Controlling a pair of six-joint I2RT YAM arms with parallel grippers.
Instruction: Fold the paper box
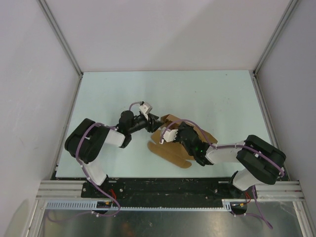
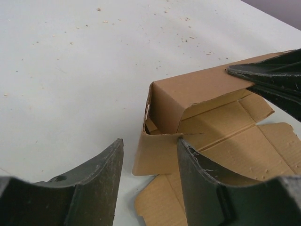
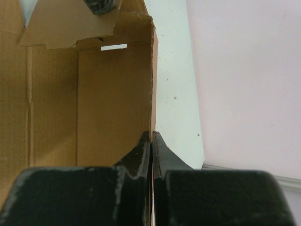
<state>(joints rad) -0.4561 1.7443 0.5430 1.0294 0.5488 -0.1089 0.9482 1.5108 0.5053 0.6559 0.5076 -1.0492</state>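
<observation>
The pale table point(image 1: 207, 94) carries the half-formed paper box point(image 1: 174, 154), which lies between both grippers. The right gripper point(image 3: 152, 137) pinches one upright box wall edge-on. The left gripper point(image 2: 149, 143) is half open, with the box's end flap just ahead of it.

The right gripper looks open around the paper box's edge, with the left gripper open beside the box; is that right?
Not quite: the right wrist view shows the right gripper shut on the edge of the paper box; the left gripper is open beside the box.
</observation>
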